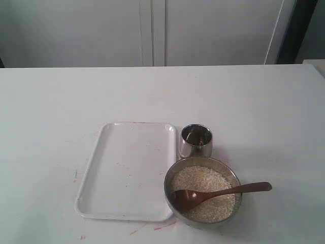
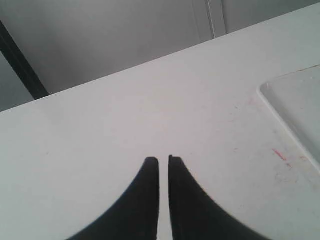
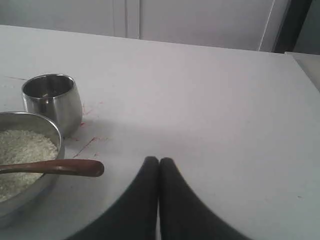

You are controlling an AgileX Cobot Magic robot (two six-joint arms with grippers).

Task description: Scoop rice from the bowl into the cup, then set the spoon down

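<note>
The steel bowl [image 1: 232, 177] stands near the table's front, filled with off-white rice [image 1: 200, 180]. The wooden spoon [image 1: 223, 192] lies in it, its oval end on the rice and its handle sticking out over the right rim. Just behind the bowl stands the small steel cup [image 1: 196, 141], which looks empty. In the right wrist view I see the bowl [image 3: 47, 127], the rice [image 3: 22, 150], the spoon's handle end [image 3: 75, 167] and the cup [image 3: 52, 100]; my right gripper [image 3: 159, 161] is shut, empty, beside the handle tip. My left gripper [image 2: 163, 160] is slightly open over bare table.
A white rectangular tray [image 1: 129, 170] lies left of the bowl and cup, touching or nearly touching them; its corner [image 2: 295, 107] shows in the left wrist view. Faint red marks dot the white table [image 1: 264, 112]. Neither arm shows in the exterior view.
</note>
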